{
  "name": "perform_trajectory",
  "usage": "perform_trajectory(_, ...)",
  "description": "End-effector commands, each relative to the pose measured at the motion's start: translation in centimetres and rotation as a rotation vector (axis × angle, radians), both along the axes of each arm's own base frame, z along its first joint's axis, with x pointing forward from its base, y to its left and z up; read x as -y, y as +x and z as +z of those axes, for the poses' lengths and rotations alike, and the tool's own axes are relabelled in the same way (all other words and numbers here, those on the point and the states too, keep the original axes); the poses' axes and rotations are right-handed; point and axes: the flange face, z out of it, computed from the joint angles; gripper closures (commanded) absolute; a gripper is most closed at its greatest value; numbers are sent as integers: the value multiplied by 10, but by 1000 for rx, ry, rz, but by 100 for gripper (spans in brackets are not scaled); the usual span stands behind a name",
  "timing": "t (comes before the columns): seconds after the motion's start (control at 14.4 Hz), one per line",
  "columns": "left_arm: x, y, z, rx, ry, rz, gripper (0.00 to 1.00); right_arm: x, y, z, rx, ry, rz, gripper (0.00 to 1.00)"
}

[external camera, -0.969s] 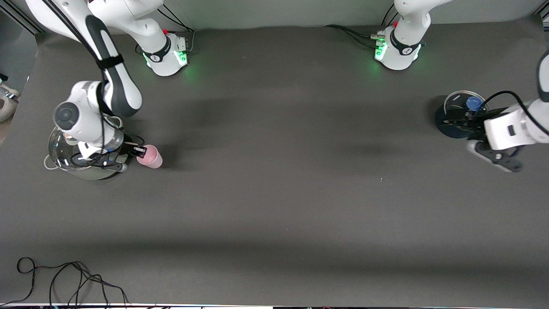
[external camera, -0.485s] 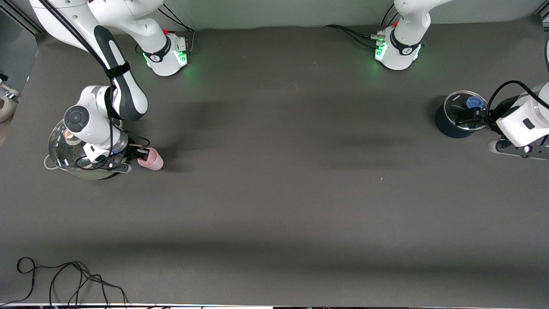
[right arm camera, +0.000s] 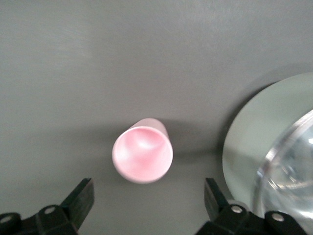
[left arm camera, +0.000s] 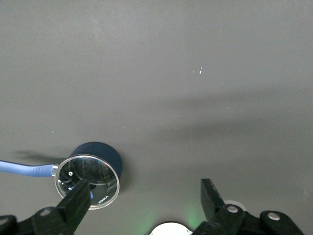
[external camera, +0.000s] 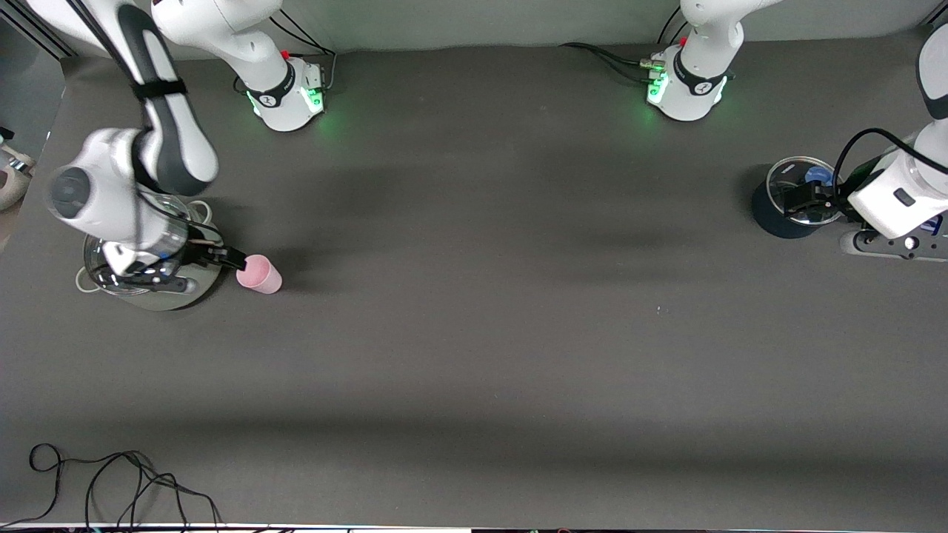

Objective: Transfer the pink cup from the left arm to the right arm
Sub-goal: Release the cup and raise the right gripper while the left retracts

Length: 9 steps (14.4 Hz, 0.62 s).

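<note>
The pink cup [external camera: 259, 274] stands mouth up on the dark table, right beside a silver pot toward the right arm's end. In the right wrist view I look down into the cup [right arm camera: 143, 154]. My right gripper [external camera: 215, 268] hovers just beside the cup and over the pot's edge. Seen from its wrist, the right gripper [right arm camera: 147, 191] is open, its black fingers spread wide and touching nothing. My left gripper [external camera: 837, 222] hangs open and empty by a dark blue pot at the left arm's end, its fingers [left arm camera: 78, 200] wide apart.
The silver pot [external camera: 155, 296] carries a glass lid [right arm camera: 293, 166]. A dark blue pot [external camera: 774, 218] with its own glass lid [left arm camera: 88, 178] and a blue handle [left arm camera: 24, 169] stands at the left arm's end. Loose black cables [external camera: 111, 481] lie at the table's near edge.
The right gripper opened, let go of the pink cup and drew back over the silver pot; the cup stayed on the table. The left arm rose a little by the blue pot.
</note>
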Motion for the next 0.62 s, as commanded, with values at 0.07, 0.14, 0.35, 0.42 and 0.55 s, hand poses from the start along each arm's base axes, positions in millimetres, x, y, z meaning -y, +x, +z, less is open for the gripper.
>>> perform_trajectory(0.07,6,8,14,38,-6,6,0,14,23,97,-35,-43,69,0)
perform_trajectory(0.14,14,8,14,39,-5,-9,0,16,24,118,-48,-49,93,0)
perform_trajectory(0.35,12,9,12,35,4,-5,0,21,16,174,-104,-37,91,0)
perform_trajectory(0.42,14,9,12,36,7,-6,0,26,9,189,-112,-26,86,0)
perform_trajectory(0.55,18,10,11,37,10,-11,0,36,-6,214,-98,-6,79,0)
